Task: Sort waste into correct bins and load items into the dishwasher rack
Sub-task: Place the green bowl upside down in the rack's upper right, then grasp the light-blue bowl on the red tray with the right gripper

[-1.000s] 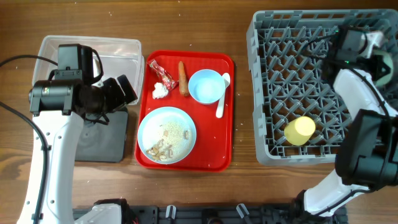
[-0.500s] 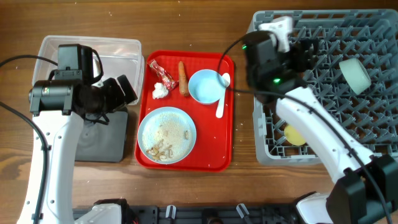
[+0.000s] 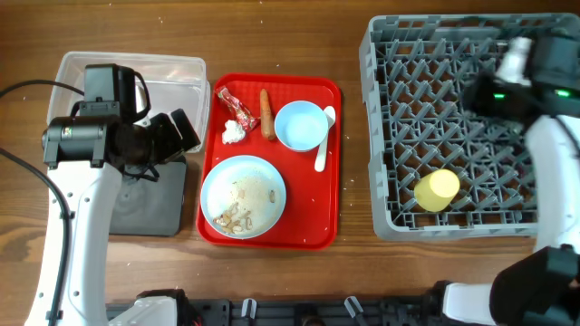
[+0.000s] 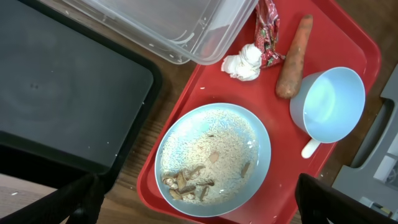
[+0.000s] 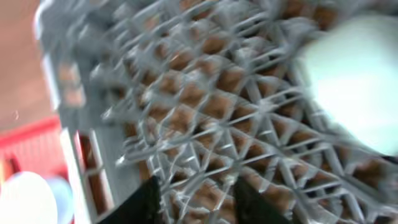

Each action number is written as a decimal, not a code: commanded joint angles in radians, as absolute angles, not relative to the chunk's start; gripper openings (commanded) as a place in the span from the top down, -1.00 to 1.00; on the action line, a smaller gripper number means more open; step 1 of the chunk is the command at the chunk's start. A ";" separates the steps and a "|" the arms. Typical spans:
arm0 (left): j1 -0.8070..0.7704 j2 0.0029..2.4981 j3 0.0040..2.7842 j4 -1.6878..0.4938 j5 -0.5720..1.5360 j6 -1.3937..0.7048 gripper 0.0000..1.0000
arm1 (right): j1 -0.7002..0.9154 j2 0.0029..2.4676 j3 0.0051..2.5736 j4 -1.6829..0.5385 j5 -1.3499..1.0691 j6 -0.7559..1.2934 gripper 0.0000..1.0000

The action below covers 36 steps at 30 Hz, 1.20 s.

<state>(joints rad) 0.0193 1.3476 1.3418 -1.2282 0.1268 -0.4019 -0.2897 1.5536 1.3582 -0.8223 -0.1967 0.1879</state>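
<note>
We are in the loading step. The right fingers [image 5: 144, 202] hang over the dishwasher rack [image 3: 390, 136], released, with only grid showing between them, though the right wrist view is blurred. A pale green bowl [image 5: 357, 81] lies in the rack just beyond them, and the yellow-green cup [image 3: 437, 190] sits near the rack's front edge.

The left fingers [image 4: 81, 202] are spread wide and empty above the seam between the clear tub [image 3: 181, 68] and the black tray [image 3: 145, 213].

On the red tray [image 3: 331, 217] wait the light blue bowl [image 3: 300, 125], the white spoon [image 3: 323, 145] touching it, the plate [image 3: 243, 196] with food scraps [image 3: 237, 215], the carrot [image 3: 266, 112], the wrapper [image 3: 237, 106] and the tissue [image 3: 234, 131].

We judge the next move is to close the right fingers again while still working over the rack.
</note>
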 commanded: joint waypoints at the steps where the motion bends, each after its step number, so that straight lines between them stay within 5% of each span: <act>1: 0.023 1.333 1.348 -1.228 0.118 -0.404 -1.00 | -0.440 1.563 1.373 -0.772 -0.271 0.196 0.52; 3: 0.023 1.333 1.348 -1.227 0.118 -0.404 -1.00 | -0.498 1.581 1.373 -0.722 -0.263 0.237 0.73; 14: 0.023 1.333 1.348 -1.228 0.118 -0.404 -1.00 | -0.542 1.797 1.373 -0.490 -0.181 0.320 0.91; 20: 0.023 1.333 1.348 -1.227 0.118 -0.404 -1.00 | -0.541 1.797 1.373 -0.742 -0.263 0.314 0.91; 23: 0.023 1.333 1.348 -1.227 0.118 -0.404 -1.00 | -0.541 1.755 1.373 -0.801 -0.519 0.227 0.91; 29: 0.023 1.333 1.348 -1.228 0.118 -0.404 -1.00 | -0.362 1.499 1.373 -0.841 -0.707 0.130 0.67; 34: 0.023 1.333 1.348 -1.228 0.118 -0.404 -1.00 | 0.197 1.484 1.359 -0.842 -0.245 0.384 -0.01; 36: 0.023 1.333 1.348 -1.228 0.118 -0.404 -1.00 | 0.320 1.590 1.359 -0.773 -0.120 0.472 -0.13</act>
<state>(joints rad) 0.0193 1.3472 1.3418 -1.2282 0.1268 -0.4019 0.2249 1.4860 1.3659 -0.8181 -0.3519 0.3187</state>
